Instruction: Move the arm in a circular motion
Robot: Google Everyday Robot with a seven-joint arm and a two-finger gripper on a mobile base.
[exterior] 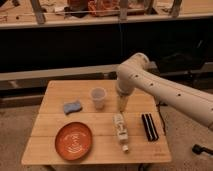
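The cream-white arm [165,90] of thick rounded segments with small dark dots reaches in from the right over the wooden table [55,120]. It bends down at its elbow and ends in a narrow yellowish tip, the gripper [121,106], which hangs above the table's middle, just right of a clear plastic cup [98,98] and above a small bottle [120,131] lying on its side. The gripper touches nothing that I can see.
An orange plate [74,140] sits at the front left. A blue sponge [73,107] lies at the left. A black oblong object [149,126] lies at the right. A dark bench and cluttered shelf stand behind the table.
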